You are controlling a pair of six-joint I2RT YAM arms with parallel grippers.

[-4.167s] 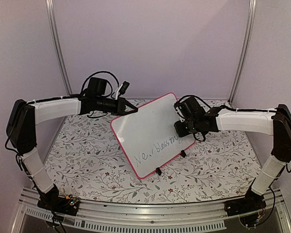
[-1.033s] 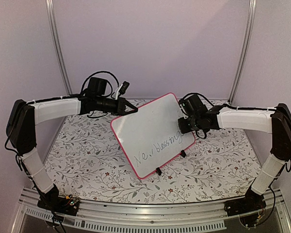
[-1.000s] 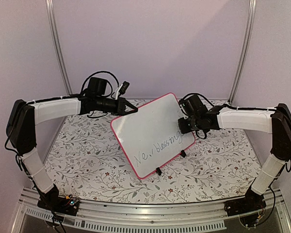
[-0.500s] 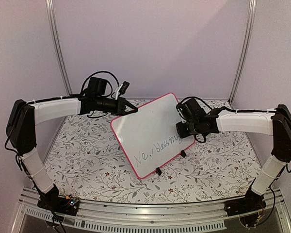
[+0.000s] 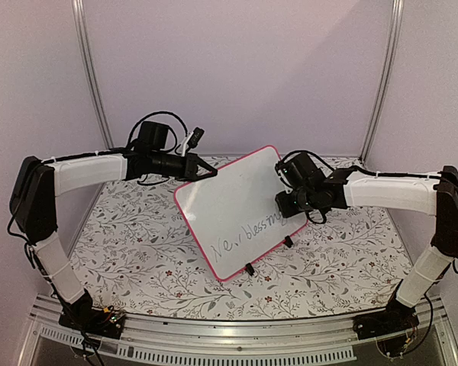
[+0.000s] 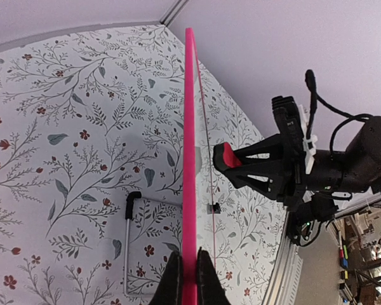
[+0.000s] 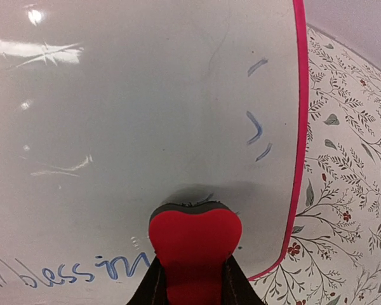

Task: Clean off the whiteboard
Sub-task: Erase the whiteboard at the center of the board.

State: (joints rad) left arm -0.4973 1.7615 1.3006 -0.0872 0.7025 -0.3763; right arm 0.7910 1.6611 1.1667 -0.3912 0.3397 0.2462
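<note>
The whiteboard (image 5: 233,206) stands tilted mid-table, white with a pink rim. Blue handwriting (image 5: 240,238) runs along its lower part. My left gripper (image 5: 204,174) is shut on the board's upper left rim; in the left wrist view the fingers (image 6: 173,283) pinch the edge-on pink rim (image 6: 189,159). My right gripper (image 5: 287,204) is shut on a red eraser (image 7: 195,238) whose dark felt presses on the board (image 7: 146,127) near its right edge. The word ending "blessin" (image 7: 70,273) lies left of the eraser, and three short blue strokes (image 7: 257,127) above it.
A floral cloth (image 5: 137,236) covers the table. Two black clip feet (image 5: 249,268) stick out below the board's lower edge. A thin metal stand wire (image 6: 127,241) lies behind the board. An aluminium rail (image 5: 237,339) runs along the near edge.
My right gripper has slid the eraser a little left and down across the board's right end. The left gripper and the board have stayed put.
</note>
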